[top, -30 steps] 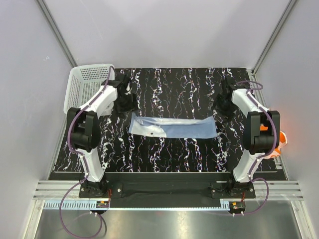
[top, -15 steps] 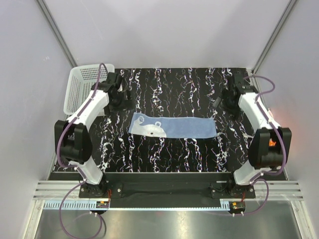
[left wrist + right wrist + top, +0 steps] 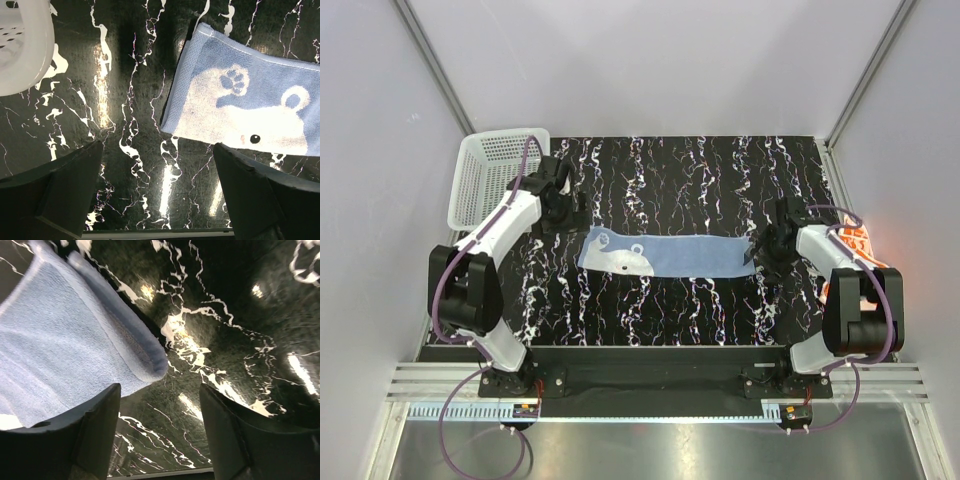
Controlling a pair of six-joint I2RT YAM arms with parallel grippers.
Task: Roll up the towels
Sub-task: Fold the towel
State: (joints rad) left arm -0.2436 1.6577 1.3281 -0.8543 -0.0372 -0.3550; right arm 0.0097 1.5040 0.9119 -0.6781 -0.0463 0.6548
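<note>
Blue towel flat, right claw spread low at its edge

place: robotics lab cell | evidence: plain white walls, aluminium frame rails (marble-print tabletop)

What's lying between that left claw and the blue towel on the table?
Nothing but bare black marbled tabletop. The left wrist view shows the open left gripper just short of the blue towel, not touching its near corner.

White-shelled arms with black joints and jaws (purple cables alongside)
</note>
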